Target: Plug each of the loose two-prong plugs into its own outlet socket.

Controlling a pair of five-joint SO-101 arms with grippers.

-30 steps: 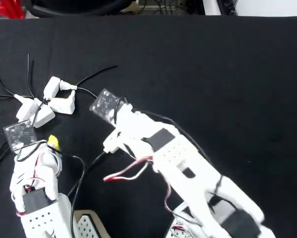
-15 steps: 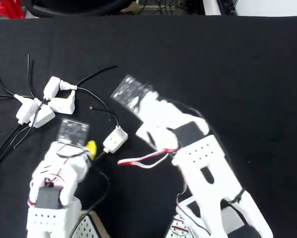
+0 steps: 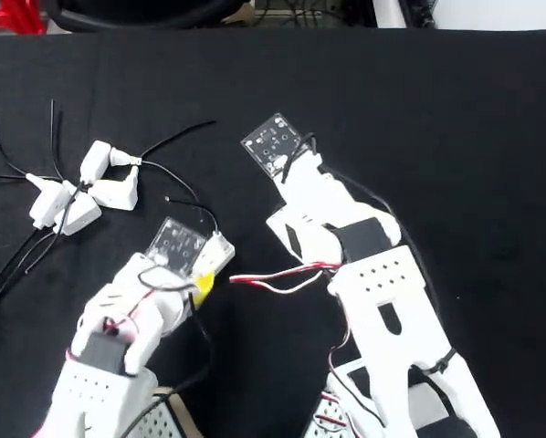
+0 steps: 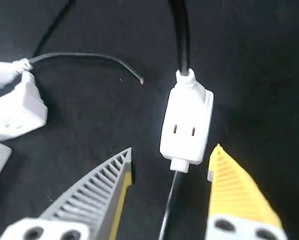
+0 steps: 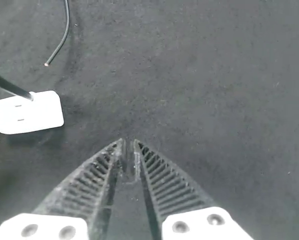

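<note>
The fingers (image 4: 104,187) of the left gripper (image 4: 170,159) stand apart, one grey and one yellow, with nothing clamped between them. In the left wrist view a white outlet socket (image 4: 187,120) lies flat on the black table (image 4: 269,60) just ahead of the tips and in line with the gap. Its two slots face up. The yellow tip is just beside one corner of the socket; whether it touches cannot be told. A black cable (image 4: 182,30) leaves the socket's far end. Off to the grey finger's side lies a white plug cluster (image 4: 17,107), and a thin wire (image 4: 89,56) with a bare copper tip runs out from it.

In the right wrist view the right gripper (image 5: 128,144) has its fingers pressed together over bare cloth, gripping nothing. The same socket lies well apart from its tips, with the thin wire's bare end beyond it.

In the high view the left arm (image 3: 118,338) rises from the lower left of the frame, with the socket (image 3: 220,253) just ahead of its yellow finger, left of centre. The right arm (image 3: 383,301) reaches from the lower right up to the centre. The plug cluster sits at the upper left, black wires fanning out around it.
</note>
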